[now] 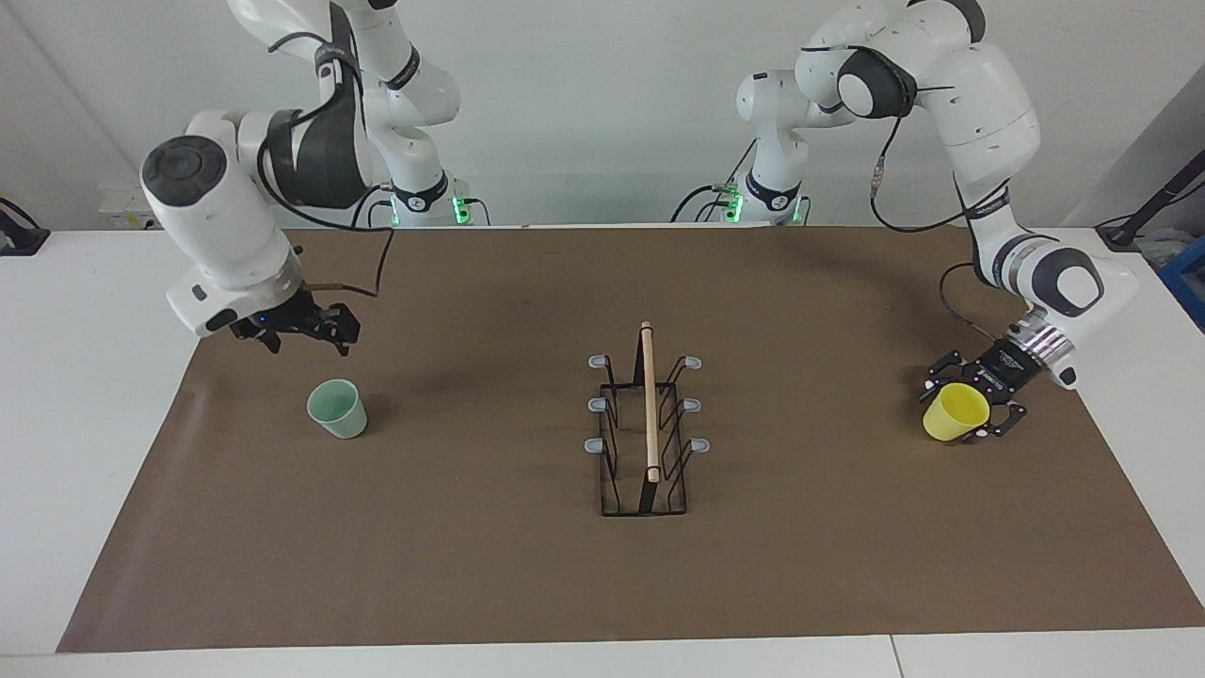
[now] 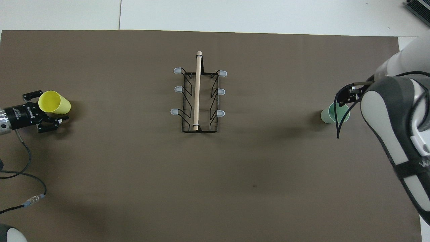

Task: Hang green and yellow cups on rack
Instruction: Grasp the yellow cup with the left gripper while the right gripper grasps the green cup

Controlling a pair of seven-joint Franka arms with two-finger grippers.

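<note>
Left gripper (image 1: 974, 411) straddles the yellow cup (image 1: 955, 412), fingers still open around it; an off-centre squeeze could tip it. Right gripper (image 1: 301, 330) hangs open above the upright green cup (image 1: 336, 408); the rack (image 1: 646, 424) stands mid-mat, empty

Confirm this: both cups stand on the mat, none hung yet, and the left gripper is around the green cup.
Wrong colour. In the facing view the left gripper is around the yellow cup; the green cup stands free below the right gripper. The rack holds nothing.
</note>
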